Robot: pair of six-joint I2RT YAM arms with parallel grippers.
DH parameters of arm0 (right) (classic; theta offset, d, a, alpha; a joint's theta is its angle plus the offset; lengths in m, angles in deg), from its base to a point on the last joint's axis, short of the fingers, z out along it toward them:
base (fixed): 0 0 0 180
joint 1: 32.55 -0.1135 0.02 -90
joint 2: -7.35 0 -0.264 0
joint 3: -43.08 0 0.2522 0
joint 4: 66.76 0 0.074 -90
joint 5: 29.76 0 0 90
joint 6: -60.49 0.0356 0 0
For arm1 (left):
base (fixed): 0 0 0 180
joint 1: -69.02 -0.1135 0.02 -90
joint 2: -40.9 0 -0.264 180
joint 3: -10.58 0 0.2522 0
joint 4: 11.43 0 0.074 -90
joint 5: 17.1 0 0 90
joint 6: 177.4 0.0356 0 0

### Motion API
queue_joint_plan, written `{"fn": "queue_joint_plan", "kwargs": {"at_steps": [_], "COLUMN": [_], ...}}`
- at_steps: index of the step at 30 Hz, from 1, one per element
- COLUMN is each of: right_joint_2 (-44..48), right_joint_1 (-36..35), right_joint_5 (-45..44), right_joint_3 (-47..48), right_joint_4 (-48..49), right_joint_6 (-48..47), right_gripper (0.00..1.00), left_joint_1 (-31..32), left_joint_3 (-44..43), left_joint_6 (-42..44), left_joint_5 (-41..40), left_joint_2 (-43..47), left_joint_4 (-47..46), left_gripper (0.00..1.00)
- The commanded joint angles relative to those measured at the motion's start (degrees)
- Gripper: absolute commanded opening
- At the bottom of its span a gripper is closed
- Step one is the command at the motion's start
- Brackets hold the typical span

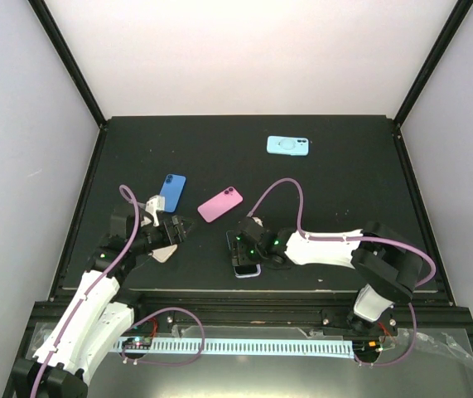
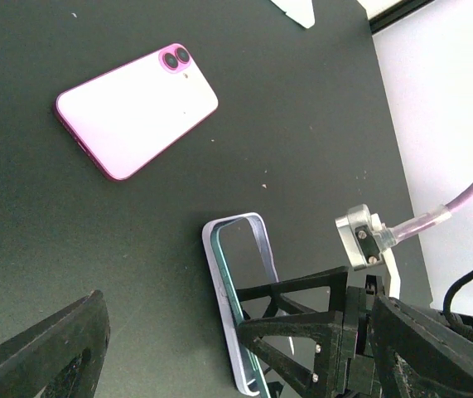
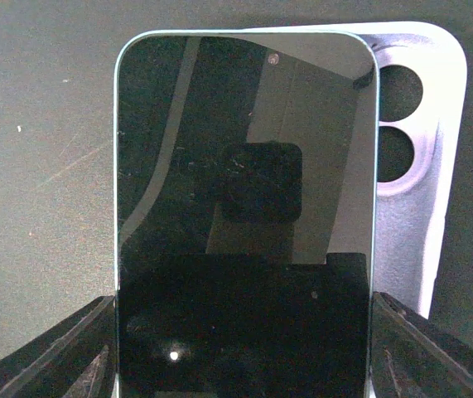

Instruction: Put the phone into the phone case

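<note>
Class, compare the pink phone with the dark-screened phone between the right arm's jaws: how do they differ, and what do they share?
The pink phone lies back up, lenses showing; the dark-screened phone lies screen up. The pink phone lies alone, untouched; the dark-screened phone sits offset over a lavender case, between the jaws of the right gripper. Both are slim, round-cornered phones.

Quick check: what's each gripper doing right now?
Left gripper: open, holding nothing.
Right gripper: closed on the phone, gripping its sides over the case.
</note>
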Motion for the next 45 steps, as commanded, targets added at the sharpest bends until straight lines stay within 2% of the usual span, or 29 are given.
{"fn": "queue_joint_plan", "kwargs": {"at_steps": [1, 10, 18, 22, 31, 37, 45], "right_joint_2": [0.41, 4.15, 6.55, 7.02, 7.34, 6.98, 4.63], "right_joint_1": [0.02, 0.04, 0.06, 1.13, 3.52, 3.79, 3.82], "right_joint_5": [-2.34, -3.21, -4.65, -5.50, -3.07, -0.54, 4.29], "right_joint_3": [-0.14, 0.26, 0.08, -0.61, -5.67, -8.37, -9.20], "right_joint_4": [0.71, -1.15, -2.55, -2.68, 0.44, 3.85, 9.40], "right_joint_6": [0.00, 0.46, 0.00, -1.22, -0.62, -0.03, 0.22], "right_gripper": [0.76, 0.82, 0.81, 0.73, 0.51, 0.43, 0.31], "left_joint_1": [0.29, 0.51, 1.47, 2.85, 9.94, 14.32, 17.09], "left_joint_3": [-0.33, -0.15, 0.02, 0.68, 5.93, 5.42, 5.72], "left_joint_6": [-0.19, -0.01, -0.01, -0.90, -4.15, -4.08, -3.39], "left_joint_5": [0.56, 0.61, 0.54, 0.80, 3.54, 3.67, 0.87], "left_joint_2": [0.25, -0.62, -1.28, -2.17, -8.22, -16.57, -21.82], "left_joint_4": [-0.92, -1.06, -1.79, -3.41, -14.45, -18.80, -21.11], "left_gripper": [0.87, 0.87, 0.85, 0.81, 0.71, 0.63, 0.49]}}
